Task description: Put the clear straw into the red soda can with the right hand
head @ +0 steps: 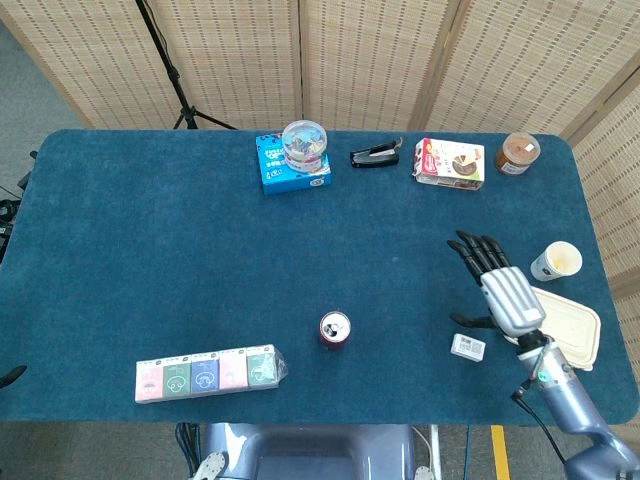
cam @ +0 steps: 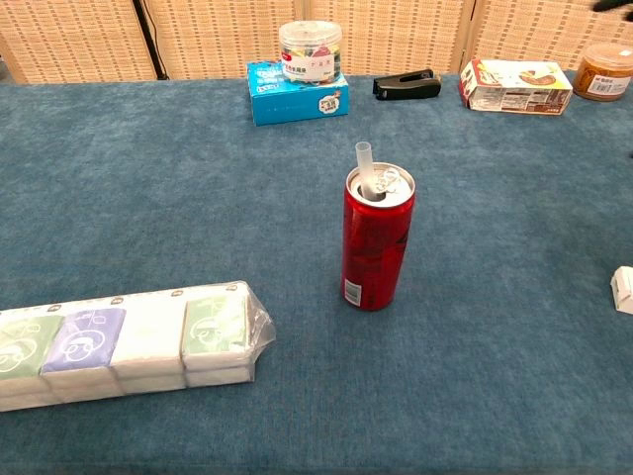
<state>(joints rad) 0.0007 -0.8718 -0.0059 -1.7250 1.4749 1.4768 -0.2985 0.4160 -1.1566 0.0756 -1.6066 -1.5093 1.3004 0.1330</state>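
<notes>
The red soda can point(cam: 376, 240) stands upright near the table's middle front, also seen from above as the can point(head: 334, 330). The clear straw point(cam: 365, 170) sticks up out of its opening, leaning slightly left. My right hand point(head: 500, 290) is far to the right of the can, fingers spread and empty, above the table beside a lunch box. The chest view shows only a dark sliver at its top right corner. My left hand shows only as a dark fingertip at the head view's left edge.
A row of tissue packs point(cam: 119, 342) lies front left. At the back stand a blue box with a clear jar point(cam: 313, 48), a black stapler point(cam: 406, 85), a snack box point(cam: 514, 85) and a brown jar point(cam: 604, 69). A paper cup point(head: 556, 261), beige lunch box point(head: 570, 330) and small white box point(head: 467, 346) sit right.
</notes>
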